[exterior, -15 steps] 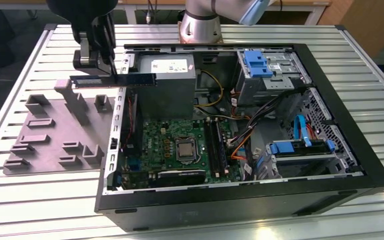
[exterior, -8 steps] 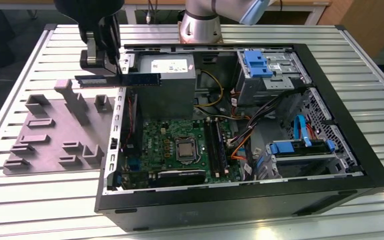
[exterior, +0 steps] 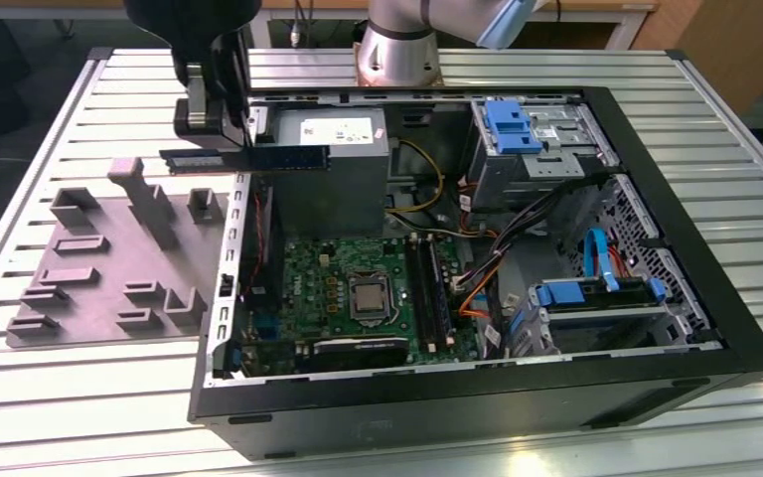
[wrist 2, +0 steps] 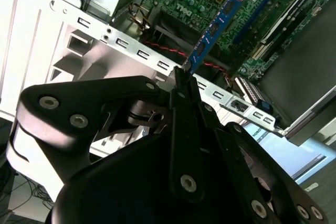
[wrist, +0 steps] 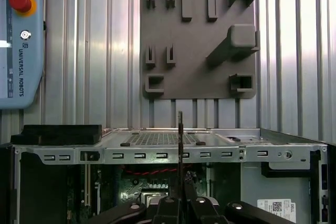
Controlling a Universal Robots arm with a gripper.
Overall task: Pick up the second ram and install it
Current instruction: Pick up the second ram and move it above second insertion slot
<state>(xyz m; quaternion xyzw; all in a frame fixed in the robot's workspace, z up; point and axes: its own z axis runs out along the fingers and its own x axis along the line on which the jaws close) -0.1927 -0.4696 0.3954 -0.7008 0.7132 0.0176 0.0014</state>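
Gripper (exterior: 239, 147): fingers clenched on second ram (exterior: 295, 157) mid-length, probably to leave ends free for slot. Ram level, airborne over open case (exterior: 488, 397) edge, near grey tray (exterior: 90, 333).

A robotics lab or test workshop is indicated. A counter (exterior: 64, 397) of ribbed, slotted aluminium profiles is seen, on which 1 open black metal computer tower case (exterior: 488, 409) is laid on its side beside a grey moulded plastic fixture tray (exterior: 110, 263). The silver cylindrical base of 1 robot arm (exterior: 401, 50) is seen behind the case, and a pale blue teach pendant (wrist: 21, 51) with a round red stop button (wrist: 20, 1) is laid on the counter.
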